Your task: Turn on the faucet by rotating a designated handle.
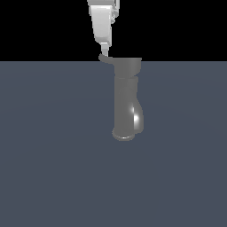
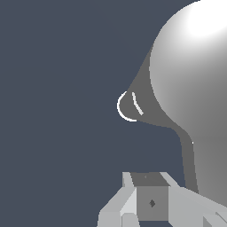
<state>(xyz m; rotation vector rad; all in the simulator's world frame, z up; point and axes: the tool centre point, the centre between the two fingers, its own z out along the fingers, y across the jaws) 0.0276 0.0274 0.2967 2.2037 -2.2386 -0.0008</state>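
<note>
On inspection, the dull grey glossy upright cylindrical faucet [image 1: 127, 99] stood on the flat slate-blue bench [image 1: 53, 168], near the middle of the exterior view and slightly toward its right. Its flared round base rested on the bench surface, a bulging spout with a bright highlight swelled from the lower body on the exterior view's right, and a wider cap crowned the top. The short thin grey curved lever handle [image 1: 106, 58] projected sideways from that cap toward the exterior view's left, ending in an upturned tip. My white tapered gripper [image 1: 103, 48] hung from above, tilted a little, with its lower end directly over the handle's tip; in the exterior view the two appeared to touch or nearly touch, though I could not confirm contact. In the wrist view the faucet [image 2: 195, 88] filled much of the picture as a large rounded glossy mass lit brightly at one edge, and the handle [image 2: 188, 159] ran as a narrow grey strip from it toward my gripper [image 2: 152, 204], whose pale angular parts and grey central block showed at the frame edge. I could not tell whether my jaws were spread or pressed together, since neither view showed the fingertips separately.
</note>
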